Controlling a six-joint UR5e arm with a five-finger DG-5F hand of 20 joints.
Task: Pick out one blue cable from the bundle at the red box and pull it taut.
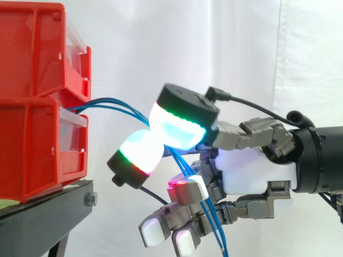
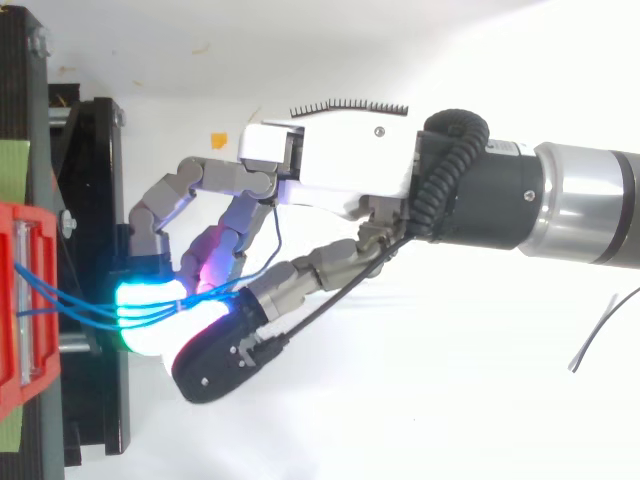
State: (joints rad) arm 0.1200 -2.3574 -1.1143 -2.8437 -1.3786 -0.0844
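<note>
Blue cables (image 1: 115,103) come out of the gap between the two stacked red bins (image 1: 37,150) at the left. They run rightwards and pass between two glowing pads of my hand (image 1: 252,171), then hang down behind its lower fingers. The two pads (image 1: 179,128) are closed together on the bundle, a short way from the bin front. From above, the hand (image 2: 340,160) reaches in from the right, and three cable strands (image 2: 60,300) lie across the cyan pad (image 2: 150,315). The other fingers are curled below, holding nothing.
The bins stand on a black stand (image 1: 43,214) whose edge lies just under the pinching pads. A loose thin dark wire (image 2: 595,335) lies on the white surface at the right. A white curtain hangs behind.
</note>
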